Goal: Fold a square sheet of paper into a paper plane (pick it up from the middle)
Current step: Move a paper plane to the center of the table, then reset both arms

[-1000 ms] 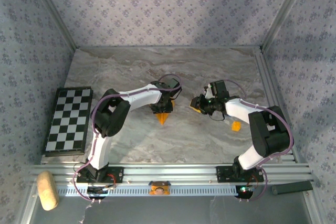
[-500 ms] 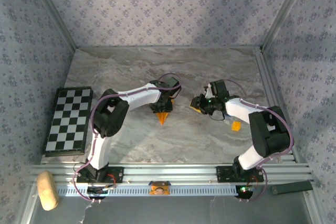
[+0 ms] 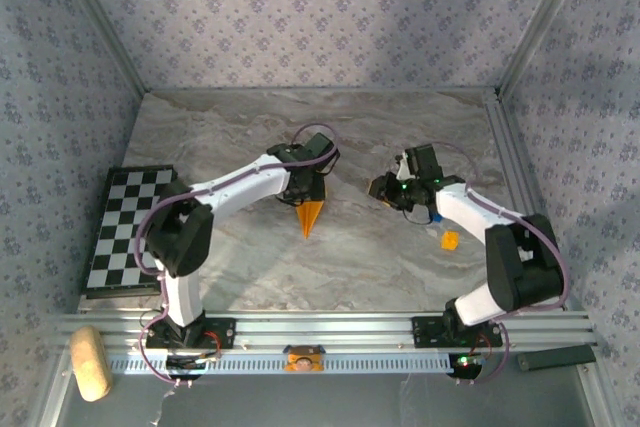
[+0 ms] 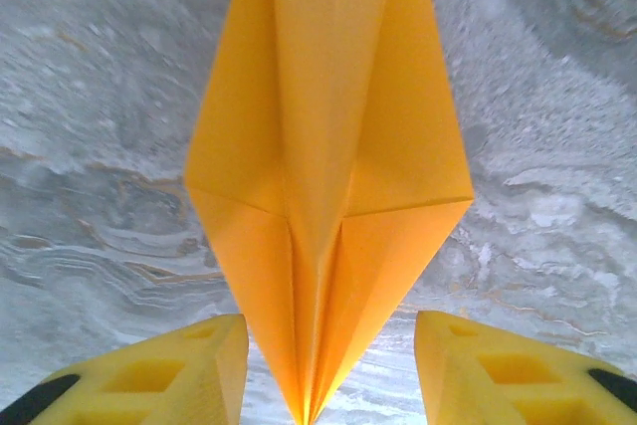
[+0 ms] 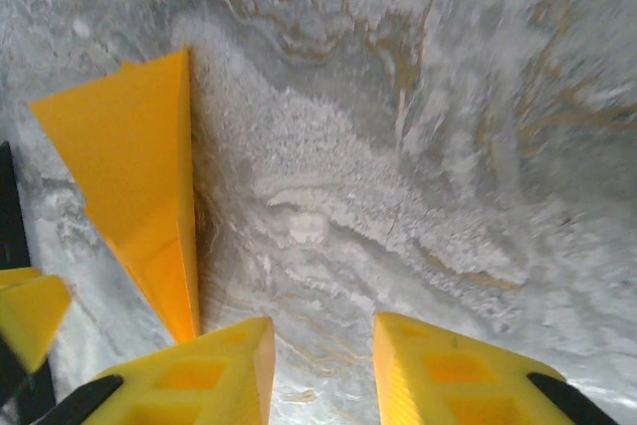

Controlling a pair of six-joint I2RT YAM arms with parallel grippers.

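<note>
Orange-yellow paper plane [image 4: 323,176] lies on the marble table [image 3: 400,267], its far end between the parted fingers of the left gripper [image 4: 328,365]. The right gripper [image 5: 320,370] gapes empty. The left gripper has drawn farther back than a second ago, uncovering more of the plane.

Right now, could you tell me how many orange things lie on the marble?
2: the plane mid-table and a tiny bit to its right; others could be hidden.

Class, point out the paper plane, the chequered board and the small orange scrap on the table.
paper plane [image 4: 323,146]: left wrist view, central ridge.
chequered board [image 3: 130,230]: top external view, middle squares.
small orange scrap [image 3: 450,239]: top external view, its centre.
</note>
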